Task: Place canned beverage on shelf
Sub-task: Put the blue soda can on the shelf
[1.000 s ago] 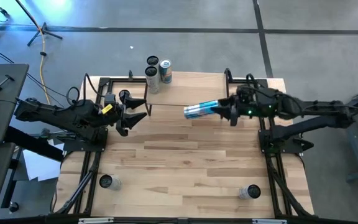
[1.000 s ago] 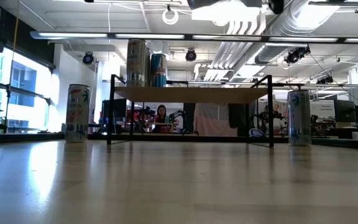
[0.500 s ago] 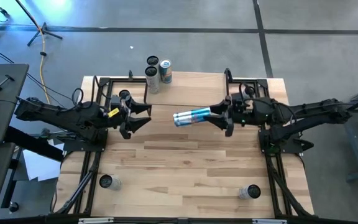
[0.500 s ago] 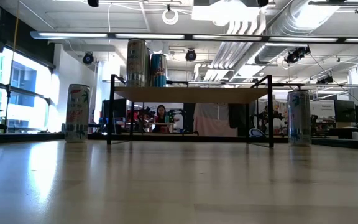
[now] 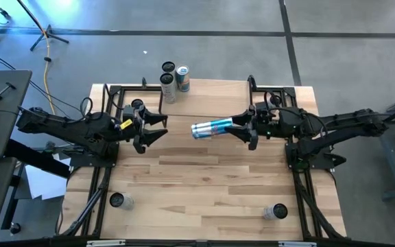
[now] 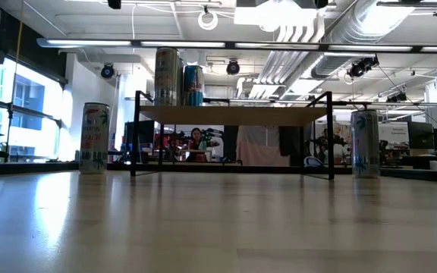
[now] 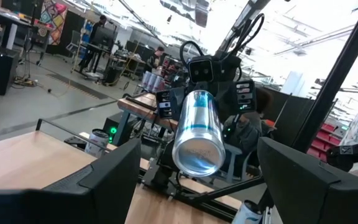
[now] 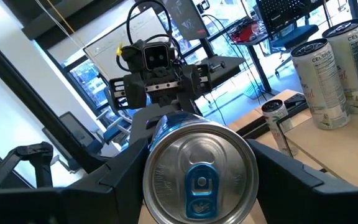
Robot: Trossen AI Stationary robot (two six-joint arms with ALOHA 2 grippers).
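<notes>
Landmark: the shelf (image 5: pixel 208 103), a small raised light-wood board on thin black tube legs at the table's far edge.

Right gripper (image 5: pixel 237 126) is clenched on the top end of a slim blue-and-silver beverage can (image 5: pixel 211 127). The can lies horizontal in mid-air, just in front of the shelf's near edge, near its middle, with its base toward the left arm. In the right wrist view the can's lid (image 8: pixel 199 179) fills the space between the two dark fingers. Held sideways like this it cannot be stood on the board; my reading is that it is being offered across for a hand-over or a re-grip.

Left gripper (image 5: pixel 158 127) hangs off the shelf's left end, fingers spread and holding nothing, pointed straight at the can; a clear gap separates them.

Already on the shelf: three cans (image 5: pixel 175 81) at its far left corner, upright and close together, seen in the low view standing on the board (image 6: pixel 177 76).

Free room: the middle and right of the board look bare, so there is space for the can well away from the three. Two more cans stand on the tabletop (image 5: pixel 204 185) flanking the shelf in the low view, one on the left (image 6: pixel 94 138) and one on the right (image 6: pixel 364 143). Risk, as I judge it: the shelf's black corner posts.
</notes>
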